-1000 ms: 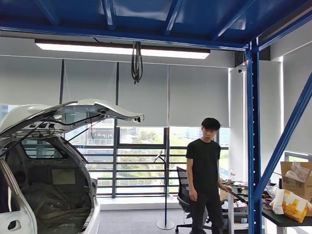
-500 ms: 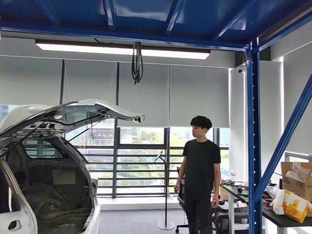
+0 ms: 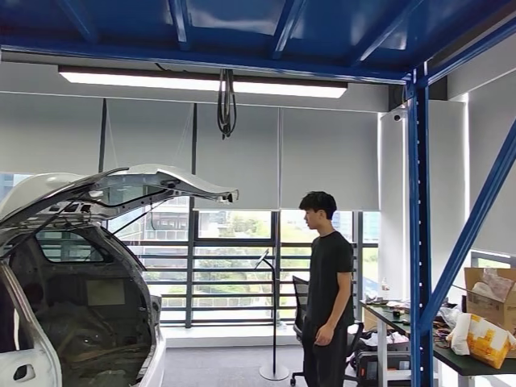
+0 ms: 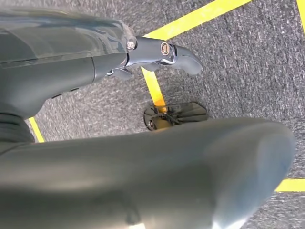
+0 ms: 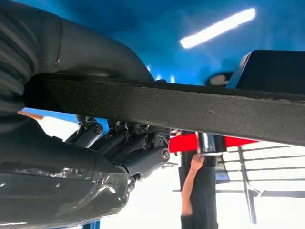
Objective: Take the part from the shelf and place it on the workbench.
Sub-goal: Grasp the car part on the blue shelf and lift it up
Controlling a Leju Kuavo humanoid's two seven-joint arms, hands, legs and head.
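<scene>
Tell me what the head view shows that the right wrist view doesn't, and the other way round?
Head view alone: a white car with its hatch raised, a chair, and a table with boxes. Right wrist view alone: the right hand gripping a dark flat part, thumb on one side, fingers on the other. Both: the person in black, the blue ceiling and the strip light.
</scene>
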